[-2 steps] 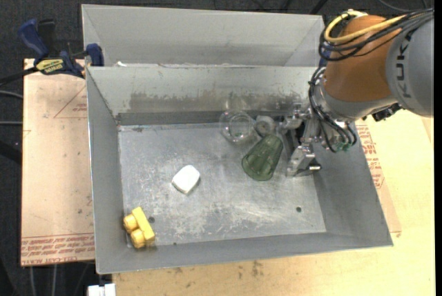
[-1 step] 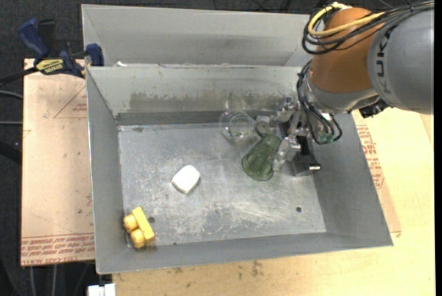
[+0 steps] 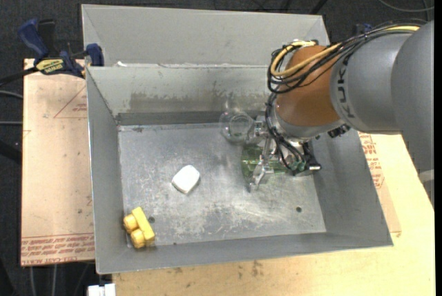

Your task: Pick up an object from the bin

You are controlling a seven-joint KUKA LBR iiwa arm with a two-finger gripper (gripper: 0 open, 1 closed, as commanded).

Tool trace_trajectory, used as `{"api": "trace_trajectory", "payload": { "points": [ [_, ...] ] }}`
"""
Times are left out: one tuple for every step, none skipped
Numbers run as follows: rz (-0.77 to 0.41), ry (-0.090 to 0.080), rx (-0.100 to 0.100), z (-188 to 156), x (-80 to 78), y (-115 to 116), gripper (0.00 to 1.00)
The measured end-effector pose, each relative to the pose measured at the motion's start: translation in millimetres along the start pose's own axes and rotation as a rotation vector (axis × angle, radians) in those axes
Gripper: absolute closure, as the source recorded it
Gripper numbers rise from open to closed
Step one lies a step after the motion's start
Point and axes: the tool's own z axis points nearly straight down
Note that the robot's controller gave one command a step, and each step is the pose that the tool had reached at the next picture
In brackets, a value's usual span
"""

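Gripper (image 3: 260, 172) was down at the floor of the bin (image 3: 207, 84), right of centre, under the orange wrist cover (image 3: 304, 98) in the camera view. It sat right at a small green see-through thing (image 3: 250, 165), touching or just beside it, couldn't tell which. Couldn't tell either whether the pincer was spread or closed, since wrist and cabling hid too much, so no claim that anything was held. Clear glass-like piece (image 3: 238, 126) lay just behind, near the back wall. White rounded lump (image 3: 185, 179) lay mid-floor, well apart to the left; yellow knobbly block (image 3: 139, 228) sat in the near-left corner, further off. Judgement on progress: descent looked done and the green thing was the nearest candidate, but it appeared to be on the floor and nothing was lifted. Left to do: get a confirmed grip, then raise it clear of the bin walls. Risk I'd flag: small see-through item could slip or get nudged aside
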Motion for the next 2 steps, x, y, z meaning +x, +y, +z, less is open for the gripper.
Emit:
{"api": "trace_trajectory", "payload": {
  "points": [
    [0.000,0.000,0.000,0,0.0,0,1.00],
    [-0.025,0.014,-0.005,-131,-8.3,-43,1.00]
  ]
}}
